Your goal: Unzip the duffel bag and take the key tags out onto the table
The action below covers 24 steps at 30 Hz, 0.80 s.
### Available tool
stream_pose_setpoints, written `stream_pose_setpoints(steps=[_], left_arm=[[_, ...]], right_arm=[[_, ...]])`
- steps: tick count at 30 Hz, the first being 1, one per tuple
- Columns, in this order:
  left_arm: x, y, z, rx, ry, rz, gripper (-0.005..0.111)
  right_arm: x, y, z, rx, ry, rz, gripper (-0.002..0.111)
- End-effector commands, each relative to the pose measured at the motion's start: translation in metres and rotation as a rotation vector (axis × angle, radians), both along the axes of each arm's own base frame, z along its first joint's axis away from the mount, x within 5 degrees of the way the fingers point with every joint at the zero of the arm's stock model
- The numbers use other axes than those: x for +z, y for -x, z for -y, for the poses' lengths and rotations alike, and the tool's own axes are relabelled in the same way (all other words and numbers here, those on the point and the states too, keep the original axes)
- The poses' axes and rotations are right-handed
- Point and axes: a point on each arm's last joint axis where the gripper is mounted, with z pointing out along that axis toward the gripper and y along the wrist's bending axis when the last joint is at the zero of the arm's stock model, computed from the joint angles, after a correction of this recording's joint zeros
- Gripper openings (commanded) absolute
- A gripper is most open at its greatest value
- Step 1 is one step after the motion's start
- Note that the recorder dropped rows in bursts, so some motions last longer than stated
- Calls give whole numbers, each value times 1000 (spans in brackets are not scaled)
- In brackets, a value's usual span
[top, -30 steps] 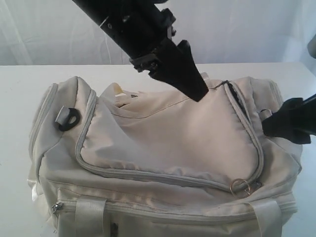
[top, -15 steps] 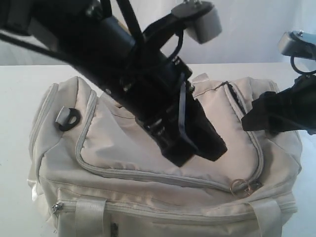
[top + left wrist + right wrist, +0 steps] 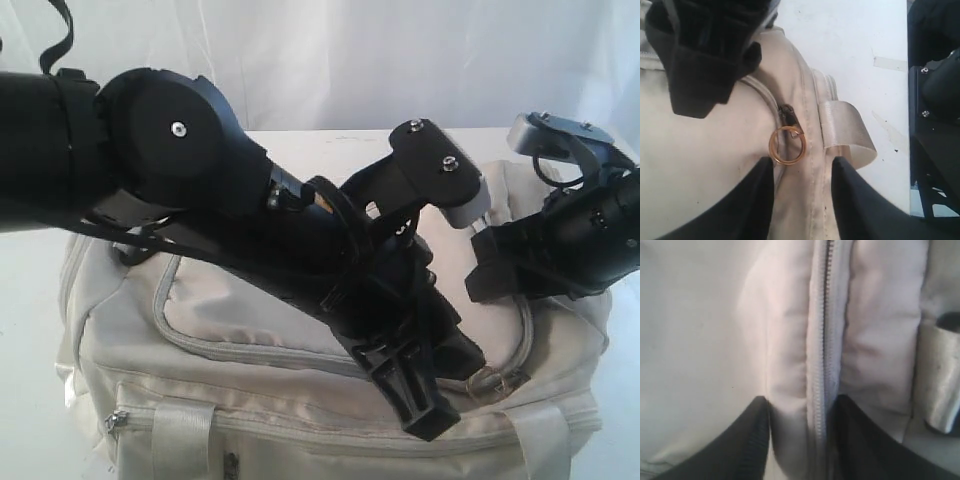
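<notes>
Duffel bag sits on the white table, filling the near middle of the scene with its long front side toward you. Its big top flap is edged by a grey zipper that runs closed along the near side and curves up the right end.

Your left gripper reaches across from the far left, over the flap, to the bag's near right corner. Its jaws are parted and hold nothing. In the left wrist view, the gold pull ring lies flat on the fabric just ahead of the gap between the fingers. The ring is close against one fingertip, though you cannot tell if they touch. The ring hangs from the dark zipper slider, and a white webbing strap loops just beside that seam.

Your right gripper is over the right end of the bag's top, farther back than the left one. Its jaws are also about half open and grasp nothing. In the right wrist view, the two fingers straddle a raised fold of cream fabric and the closed zipper line. You cannot tell whether they press on the cloth.
</notes>
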Motion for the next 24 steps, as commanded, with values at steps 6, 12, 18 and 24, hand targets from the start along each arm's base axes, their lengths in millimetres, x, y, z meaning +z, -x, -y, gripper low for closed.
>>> stream_pose_setpoints(steps=[6, 12, 18, 24], left_arm=[[-11, -3, 7, -48, -15, 52, 61], [-21, -11, 12, -9, -17, 65, 62], [-28, -15, 15, 13, -11, 59, 62], [-35, -17, 21, 25, -16, 67, 62]], right_arm=[[4, -12, -2, 2, 3, 39, 0], [20, -13, -2, -1, -3, 98, 0], [29, -14, -4, -25, -35, 137, 0], [38, -16, -7, -53, -96, 137, 0]])
